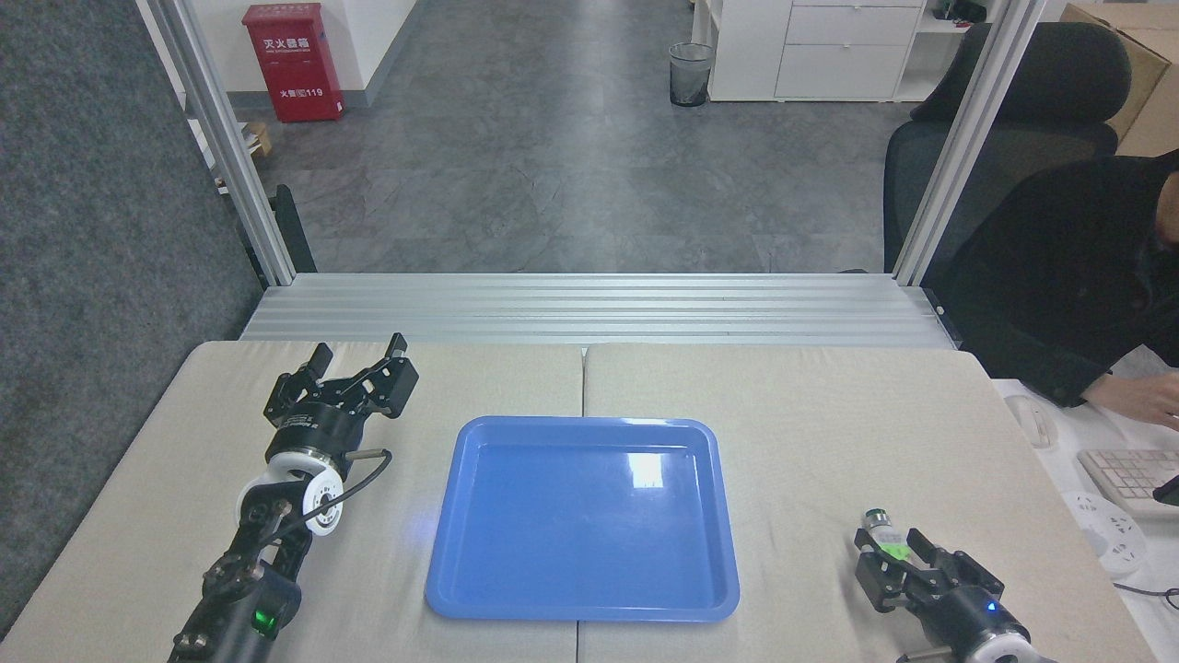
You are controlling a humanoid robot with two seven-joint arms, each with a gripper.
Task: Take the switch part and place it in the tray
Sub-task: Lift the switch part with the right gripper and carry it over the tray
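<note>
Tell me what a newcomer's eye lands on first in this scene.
The glossy blue tray dominates, lying empty at the table's centre. At the near right, the right claw sits around the small switch part, whose green block and silver tip stand out against the beige top; whether it is clamped is unclear. The left claw rests open left of the tray, and a red cabinet glows at the far left.
</note>
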